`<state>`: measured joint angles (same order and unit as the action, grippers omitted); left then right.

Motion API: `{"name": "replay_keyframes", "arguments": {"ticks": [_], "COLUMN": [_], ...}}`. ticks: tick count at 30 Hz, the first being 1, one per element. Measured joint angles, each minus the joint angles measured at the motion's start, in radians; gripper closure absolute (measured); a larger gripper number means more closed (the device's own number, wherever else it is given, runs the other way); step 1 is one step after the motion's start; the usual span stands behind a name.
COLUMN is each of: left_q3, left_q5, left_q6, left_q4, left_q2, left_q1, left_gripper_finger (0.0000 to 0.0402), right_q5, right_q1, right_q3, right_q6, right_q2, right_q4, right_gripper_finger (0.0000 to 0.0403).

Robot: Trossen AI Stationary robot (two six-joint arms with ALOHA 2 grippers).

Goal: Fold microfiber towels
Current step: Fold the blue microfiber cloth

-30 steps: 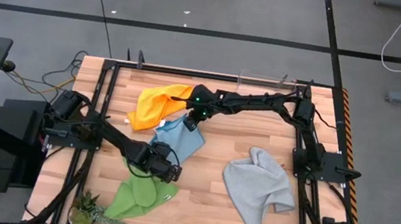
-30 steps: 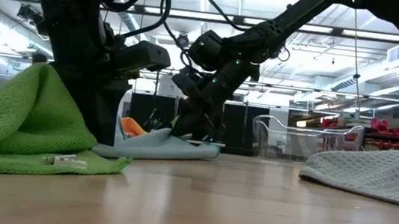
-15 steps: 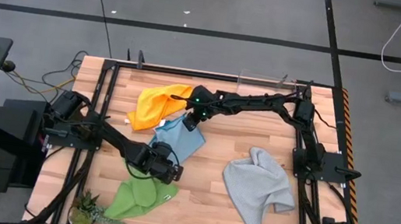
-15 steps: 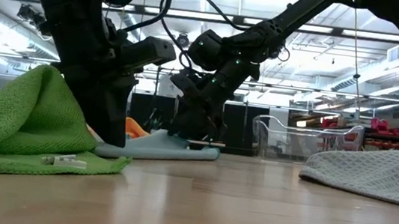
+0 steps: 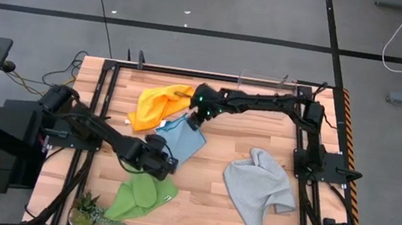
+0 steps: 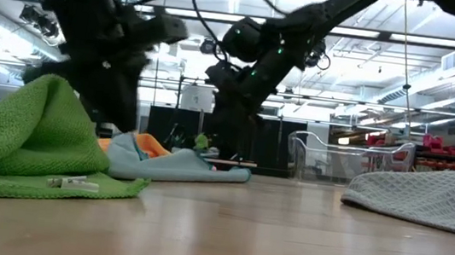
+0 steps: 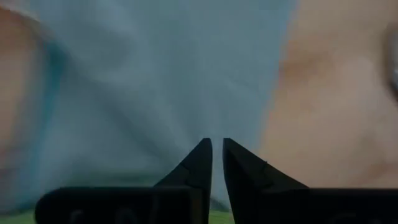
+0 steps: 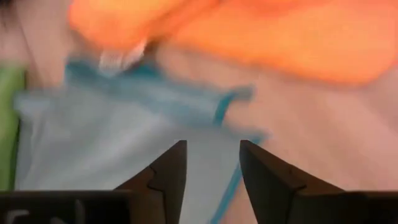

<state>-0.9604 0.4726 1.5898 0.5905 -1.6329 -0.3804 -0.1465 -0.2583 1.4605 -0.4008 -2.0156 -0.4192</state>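
In the low view, the crumpled bright green microfibre towel is cut off at the frame's left edge, and the flat light grey microfibre towel at the right edge. The crumpled yellow-orange microfibre towel shows there only as a sliver behind the light blue microfibre towel. Both wrist views are blurred.

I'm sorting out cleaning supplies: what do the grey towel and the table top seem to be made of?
The grey towel looks like soft woven or knitted cloth, probably microfiber: a fine waffle-like texture shows in the low view, and it lies in limp folds. The table looks like pale wooden planks with a smooth, slightly glossy finish: grain lines and board seams show from above, and it reflects light in the low view.
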Motion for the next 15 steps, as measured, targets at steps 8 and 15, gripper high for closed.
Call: {"name": "replay_keyframes", "arguments": {"ticks": [8,15], "left_q3": [0.001,0.001], "left_q5": [-0.014,-0.017], "left_q6": [-0.007,-0.102], "left_q4": [0.184,0.195], "left_q2": [0.058,0.051], "left_q1": [0.091,0.189], "left_gripper_finger": [0.0376,0.0387], "right_q5": [0.018,0.047], "right_q1": [0.112,0.123], "right_q3": [-0.005,-0.060], "right_q6": [0.070,0.021], "right_q2": [-0.003,-0.006], "right_q4": [-0.046,-0.036], "right_gripper_finger": [0.0362,0.0391]}}
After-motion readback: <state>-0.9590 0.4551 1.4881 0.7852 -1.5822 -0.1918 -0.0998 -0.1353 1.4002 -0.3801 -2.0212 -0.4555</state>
